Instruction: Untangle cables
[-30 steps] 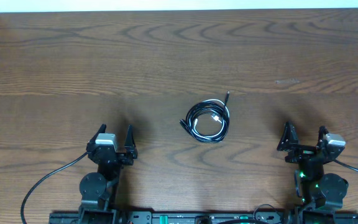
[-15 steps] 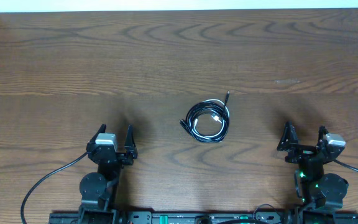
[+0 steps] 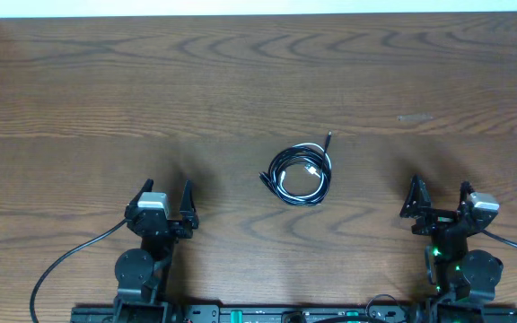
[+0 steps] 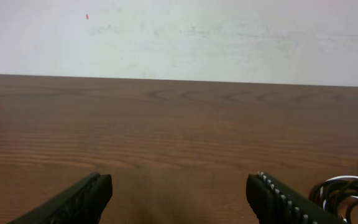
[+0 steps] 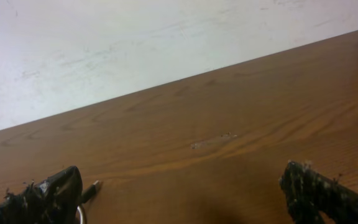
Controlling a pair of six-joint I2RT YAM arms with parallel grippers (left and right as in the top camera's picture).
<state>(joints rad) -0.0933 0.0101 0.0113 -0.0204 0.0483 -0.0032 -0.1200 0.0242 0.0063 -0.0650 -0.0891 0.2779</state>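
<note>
Only overhead: cables [image 3: 300, 174] as one whole coil.

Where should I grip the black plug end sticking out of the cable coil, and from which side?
Grip the plug end just behind its tip, where it pokes clear of the coil at the far right. Nothing overlaps it there, so probably come from above with the right gripper.

Table [image 3: 240, 81]: one obstacle, the cables [image 3: 300, 175], coiled at centre. Bare wood lies all round the coil, through to left gripper [image 3: 166, 186] and right gripper [image 3: 438, 184]. Wall [image 4: 179, 31] bounds the far edge.
</note>
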